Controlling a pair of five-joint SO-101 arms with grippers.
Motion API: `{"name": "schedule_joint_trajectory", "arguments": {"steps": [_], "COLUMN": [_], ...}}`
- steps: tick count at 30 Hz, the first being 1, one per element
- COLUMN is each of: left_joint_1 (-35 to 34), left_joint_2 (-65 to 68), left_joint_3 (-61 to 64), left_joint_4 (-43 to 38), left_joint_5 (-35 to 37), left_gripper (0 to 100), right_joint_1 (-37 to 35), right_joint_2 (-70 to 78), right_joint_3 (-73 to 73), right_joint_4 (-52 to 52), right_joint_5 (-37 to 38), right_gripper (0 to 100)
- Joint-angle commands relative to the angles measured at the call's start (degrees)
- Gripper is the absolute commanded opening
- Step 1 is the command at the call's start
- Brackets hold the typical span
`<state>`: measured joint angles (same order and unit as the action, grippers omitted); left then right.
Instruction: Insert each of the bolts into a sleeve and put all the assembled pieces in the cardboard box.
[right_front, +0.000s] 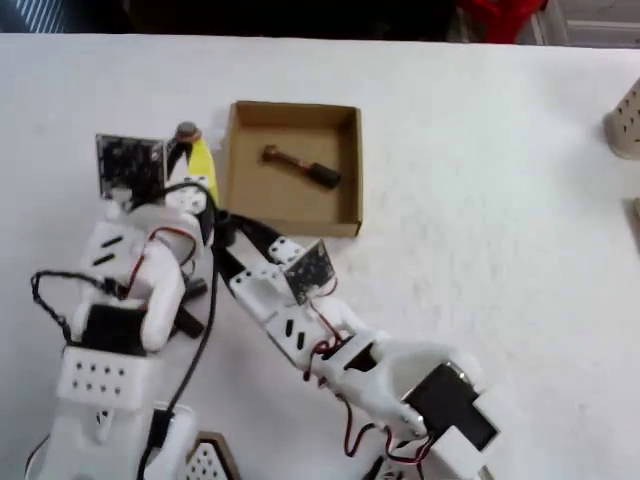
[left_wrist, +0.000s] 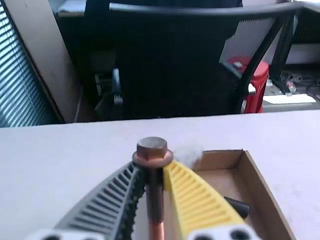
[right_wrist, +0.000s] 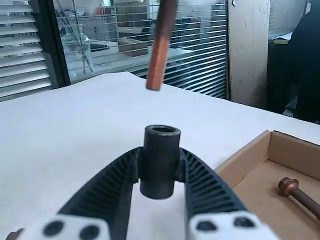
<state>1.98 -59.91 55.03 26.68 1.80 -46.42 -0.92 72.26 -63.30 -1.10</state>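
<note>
The bolt (left_wrist: 154, 197) stands head-up, pinched along its shank by my left end effector (left_wrist: 155, 171); its bare tip (right_wrist: 154, 82) hangs above the sleeve (right_wrist: 159, 162) and apart from it, leaning a little rather than plumb. The sleeve is upright with its bore open upward, clamped between the ribbed fingers of my right end effector (right_wrist: 160, 156). Both are held above the tabletop (right_front: 480, 150), just beside the left wall of the cardboard box (right_front: 292, 110), which sits toward the far edge; one assembled piece (right_front: 300, 165) already lies inside.

What worries me is the lean; if I lower the bolt as it stands, I judge the tip could land on the sleeve's rim instead of in the bore, and the push could twist the sleeve in its pinch or slide the bolt up through the left fingers; the two arms are also close together here, so a sideways correction risks a knock.
</note>
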Motion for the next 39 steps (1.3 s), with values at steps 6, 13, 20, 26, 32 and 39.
{"name": "schedule_joint_trajectory", "arguments": {"steps": [6, 13, 20, 26, 32, 39], "left_joint_1": [5.93, 6.37, 5.93, 4.79, 3.91, 3.47], "left_joint_2": [-7.43, -11.12, -13.14, -13.85, -13.93, -13.93], "left_joint_3": [0.79, 5.27, 12.13, 12.84, 13.45, 15.03], "left_joint_4": [0.97, 0.7, -5.63, -5.27, -5.54, -5.71], "left_joint_5": [5.63, 4.92, 3.08, 2.99, 2.99, 3.08], "left_gripper": [2, 2, 2, 2, 2, 2], "right_joint_1": [-0.22, -0.22, -0.13, -0.13, -0.04, -0.22], "right_joint_2": [-0.04, -0.04, -0.04, 0.04, 0.04, -0.22], "right_joint_3": [-0.79, -0.79, -0.7, -0.7, -0.7, -0.53], "right_joint_4": [-1.63, -1.63, -1.63, -1.63, -1.63, -1.63], "right_joint_5": [0.62, 0.62, 0.62, 0.62, 0.62, 0.62], "right_gripper": [1.8, 1.8, 1.8, 1.8, 1.8, 1.8]}}
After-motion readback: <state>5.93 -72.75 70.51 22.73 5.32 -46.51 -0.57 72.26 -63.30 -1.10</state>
